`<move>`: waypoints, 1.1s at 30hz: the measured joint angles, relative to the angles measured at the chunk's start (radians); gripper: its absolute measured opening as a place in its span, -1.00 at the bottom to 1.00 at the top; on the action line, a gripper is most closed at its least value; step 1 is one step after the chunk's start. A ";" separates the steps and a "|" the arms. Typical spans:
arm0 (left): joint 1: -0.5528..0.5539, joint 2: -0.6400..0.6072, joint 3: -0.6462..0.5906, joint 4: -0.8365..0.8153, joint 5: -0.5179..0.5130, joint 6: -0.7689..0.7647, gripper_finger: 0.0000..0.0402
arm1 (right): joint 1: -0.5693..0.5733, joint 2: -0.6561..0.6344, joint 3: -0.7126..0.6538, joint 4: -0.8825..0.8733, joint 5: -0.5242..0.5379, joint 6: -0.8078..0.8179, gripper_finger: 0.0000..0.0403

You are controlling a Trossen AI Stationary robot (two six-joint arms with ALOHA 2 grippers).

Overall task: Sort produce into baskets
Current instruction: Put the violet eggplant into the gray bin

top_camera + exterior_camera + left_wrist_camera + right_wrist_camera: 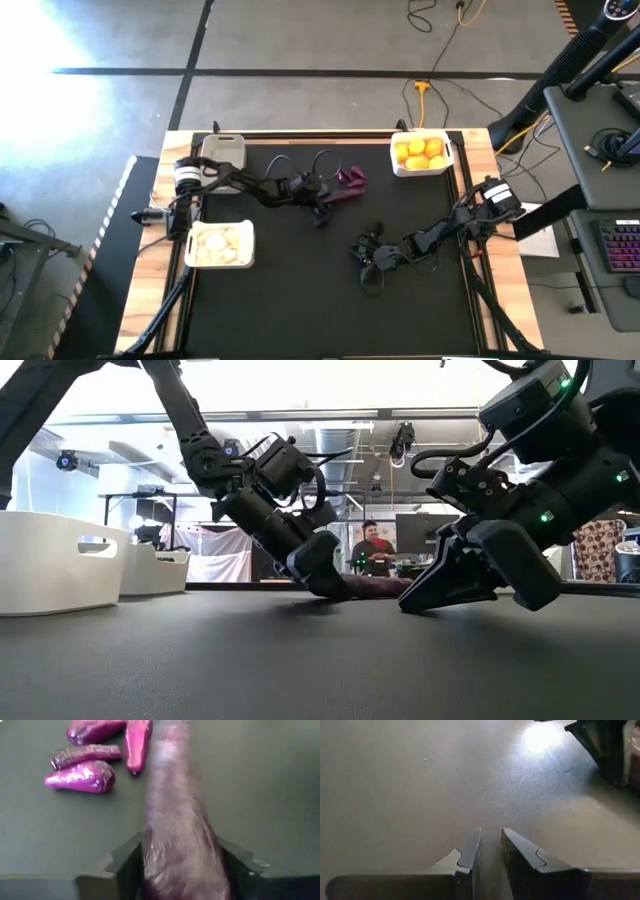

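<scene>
**One eggplant clamped, open mat all around**

One glossy purple eggplant is clamped lengthwise in the left end effector, low on the matte black worktop beside the remaining eggplants. The right end effector is held nearly closed, empty, mid-mat. Rounded white baskets are kept to the edges.
</scene>
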 joint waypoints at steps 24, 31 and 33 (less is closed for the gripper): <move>-0.132 -0.830 -0.009 -1.532 -0.652 -0.901 -0.23 | -0.064 0.042 -0.002 0.167 0.062 -0.081 -0.71; -0.030 -0.890 -0.045 -1.646 -0.620 -1.112 -0.23 | -0.069 0.070 -0.002 0.309 0.074 -0.037 -0.71; 0.030 -0.867 -0.048 -1.645 -0.617 -1.090 -0.23 | -0.070 0.064 0.001 0.356 0.062 -0.056 -0.71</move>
